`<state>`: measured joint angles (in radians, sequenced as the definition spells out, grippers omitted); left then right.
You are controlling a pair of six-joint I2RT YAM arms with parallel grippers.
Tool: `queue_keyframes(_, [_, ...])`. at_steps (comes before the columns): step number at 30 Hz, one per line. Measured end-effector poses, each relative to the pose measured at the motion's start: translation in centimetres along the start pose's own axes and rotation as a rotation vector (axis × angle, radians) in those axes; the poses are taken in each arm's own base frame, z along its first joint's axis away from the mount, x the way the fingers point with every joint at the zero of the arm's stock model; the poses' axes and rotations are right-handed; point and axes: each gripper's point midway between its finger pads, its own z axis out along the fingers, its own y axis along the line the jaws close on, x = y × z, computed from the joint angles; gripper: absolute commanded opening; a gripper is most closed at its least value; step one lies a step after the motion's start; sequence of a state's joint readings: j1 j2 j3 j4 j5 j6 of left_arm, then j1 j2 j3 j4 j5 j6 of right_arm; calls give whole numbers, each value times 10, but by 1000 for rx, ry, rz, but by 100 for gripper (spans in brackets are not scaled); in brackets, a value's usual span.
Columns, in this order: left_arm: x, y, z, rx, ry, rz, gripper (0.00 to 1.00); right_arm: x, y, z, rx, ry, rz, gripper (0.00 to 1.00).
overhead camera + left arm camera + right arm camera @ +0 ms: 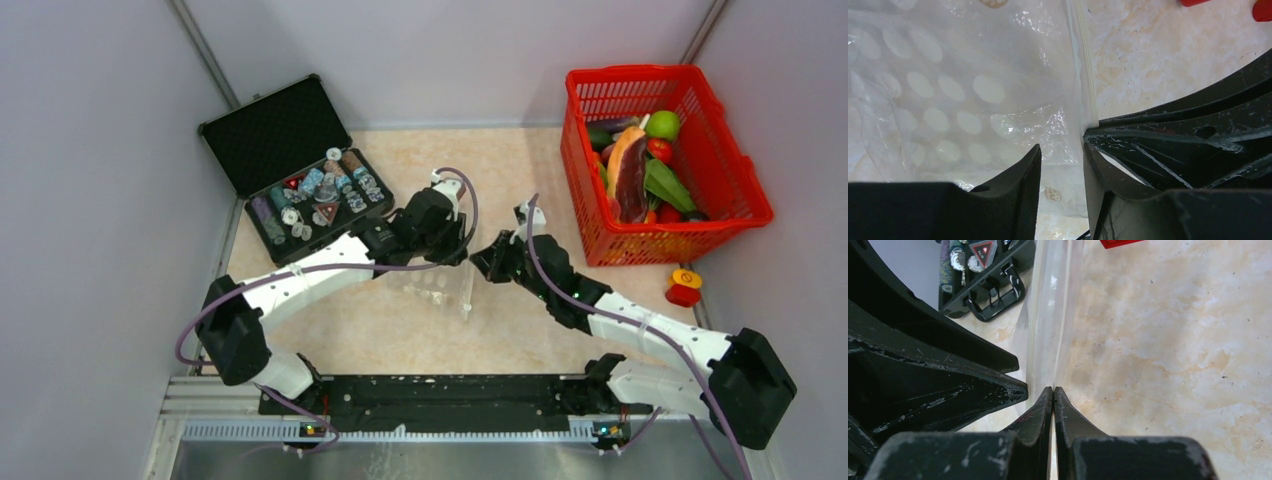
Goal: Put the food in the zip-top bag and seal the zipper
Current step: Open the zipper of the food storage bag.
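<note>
Because the zip-top bag (437, 287) is thin, clear, crinkly film, light and slippery, it probably folds or slides unless taken by the stiffer zipper (1090, 75) edge. It hangs above the middle of the desk (400, 335) between the arms, nothing visible inside. The right gripper (1053, 389) has its jaws pressed together, seemingly pinching the bag's edge; the left gripper (1062, 150) holds its jaws narrowly apart astride the film by the zipper. The food (640, 170) sits well apart in the red basket (668, 245); a black case (275, 130) and a small red toy (685, 288) stand off the direct route
</note>
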<state>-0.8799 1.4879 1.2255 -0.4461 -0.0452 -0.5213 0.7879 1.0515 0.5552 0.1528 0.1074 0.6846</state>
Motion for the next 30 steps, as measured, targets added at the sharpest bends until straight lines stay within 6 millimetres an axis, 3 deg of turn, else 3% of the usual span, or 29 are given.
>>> queue_keyframes(12, [-7,-9,-4,-4,-10,14,43,-7,7,0,-26,-33,37,0])
queue_keyframes(17, [-2,-15,0,-12,-1,34,31,-8,6,0,-18,-36,51,0])
queue_keyframes(24, [-3,1,3,-107,-22,47,23,-8,7,-2,-23,-40,63,0])
queue_keyframes(30, [-5,14,1,-181,-39,56,28,-10,8,-3,-26,-44,71,0])
